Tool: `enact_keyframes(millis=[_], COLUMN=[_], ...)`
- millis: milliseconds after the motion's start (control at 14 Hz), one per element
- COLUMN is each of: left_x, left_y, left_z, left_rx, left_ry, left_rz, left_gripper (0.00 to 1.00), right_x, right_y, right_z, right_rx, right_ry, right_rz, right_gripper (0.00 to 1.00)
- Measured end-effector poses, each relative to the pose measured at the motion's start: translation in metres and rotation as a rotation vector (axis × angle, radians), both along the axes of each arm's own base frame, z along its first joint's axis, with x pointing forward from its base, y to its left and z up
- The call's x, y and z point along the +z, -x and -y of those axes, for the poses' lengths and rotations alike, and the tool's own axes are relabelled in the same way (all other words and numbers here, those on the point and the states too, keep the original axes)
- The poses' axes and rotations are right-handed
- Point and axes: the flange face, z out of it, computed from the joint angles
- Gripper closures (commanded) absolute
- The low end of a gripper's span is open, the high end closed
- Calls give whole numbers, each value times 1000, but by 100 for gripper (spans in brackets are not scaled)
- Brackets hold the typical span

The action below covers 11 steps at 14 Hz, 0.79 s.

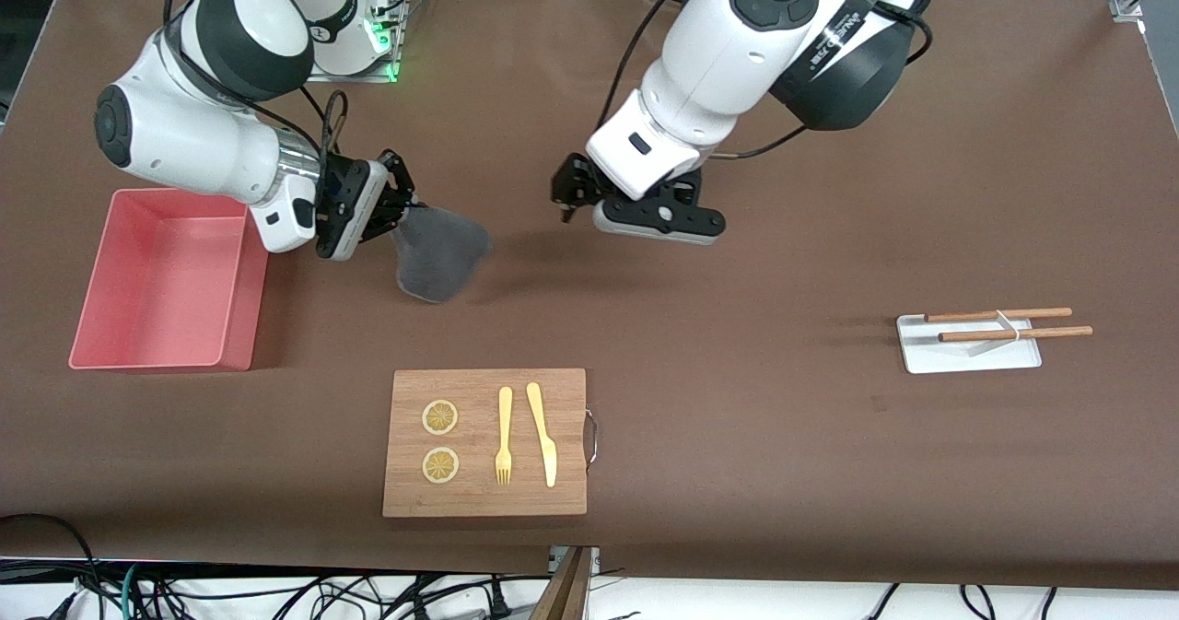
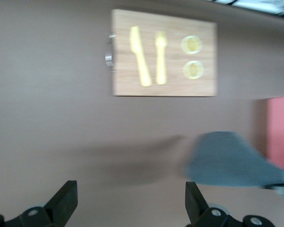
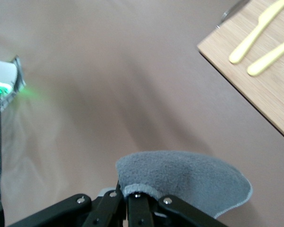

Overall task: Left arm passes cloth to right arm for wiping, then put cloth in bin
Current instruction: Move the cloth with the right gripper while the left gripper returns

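Right gripper [image 1: 405, 207], angled high beside the bin [image 1: 166, 279], has its fingers pinched on the one cloth [image 1: 437, 253], dangling over the worktop [image 1: 737, 399]. Left gripper [image 1: 589, 204] hovers mid-worktop, fingers spread wide, empty.

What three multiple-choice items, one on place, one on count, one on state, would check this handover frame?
1. Where is the cloth?
A. In the bin
B. Held by the right gripper above the table, beside the bin
C. On the wooden board

2. How many lemon slices lie on the wooden board?
A. One
B. Two
C. Four

3. What state is the left gripper in?
A. Open, holding nothing
B. Shut on the cloth
C. Shut on the fork

Key: 1 B, the right gripper pinches the cloth's edge next to the bin. 2 B, two lemon slices sit near the fork. 3 A, the left gripper has its fingers spread with nothing between.
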Motion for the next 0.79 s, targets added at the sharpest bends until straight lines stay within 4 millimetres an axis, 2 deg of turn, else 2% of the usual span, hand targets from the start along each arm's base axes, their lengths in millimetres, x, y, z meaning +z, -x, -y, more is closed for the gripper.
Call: enact_keyframes(millis=[143, 357, 571, 786], left_x=[-10, -25, -42, -45], left_y=[-8, -29, -42, -48], left_z=[-26, -75, -128, -157], left_rx=[14, 74, 55, 9], left_ry=[-96, -163, -215, -225], left_rz=[-41, -112, -219, -259], left_gripper=[0, 0, 0, 0], right_x=[-6, -32, -71, -121], right_y=[-5, -14, -29, -43], right_z=[22, 63, 92, 125], right_rx=[10, 3, -24, -57], right_ry=[79, 243, 365, 426], right_rz=[10, -7, -16, -25], right_gripper=[100, 100, 100, 100])
